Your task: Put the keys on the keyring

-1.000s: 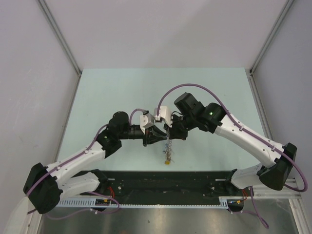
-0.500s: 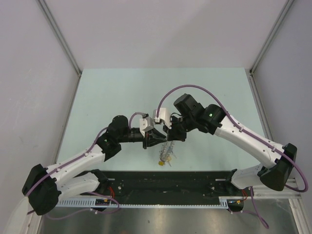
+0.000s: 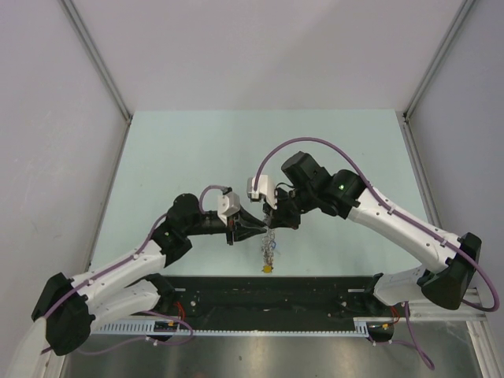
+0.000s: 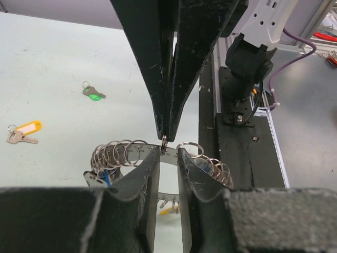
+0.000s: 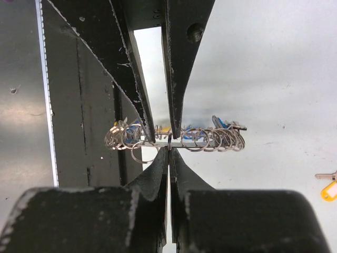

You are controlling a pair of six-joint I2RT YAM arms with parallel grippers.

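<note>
- Since a second ago, my left arm has drawn back toward its base, and the bundle hanging between the two hands has swung a little with it.
- Right hand (image 4: 165, 138): its fingers are pressed together, pinching the wire of the keyring (image 4: 118, 153), a large wire hoop crowded with grey metal keys and small split rings. It is held in the air above the pale green desk (image 3: 181, 150).
- Left hand (image 4: 168, 158): its fingers are partly spread, one on each side of the right hand's pinch point, with the tips at the wire. I cannot tell whether they bear on it.
- From the right wrist the hoop is edge-on, lying crosswise to that hand's fingers and reaching out to both sides.
- The relation that matters is that both loose keys lie flat on the desk, below and well apart from the hands, off to the left of the left hand's fingers.
- The small silver key with the green plastic head (image 4: 93, 95) is the farther one, its blade angled toward the hand.
- The silver key with the yellow-orange tag (image 4: 23, 129) lies farther left, with its blade pointing toward the hand.
- I judge the left hand freer to fetch one, but I cannot tell which arm is nearer.
- From above I cannot find either loose key, and the yellow speck under the bundle may belong to the ring. The right wrist view cuts the yellow tag at its edge.
</note>
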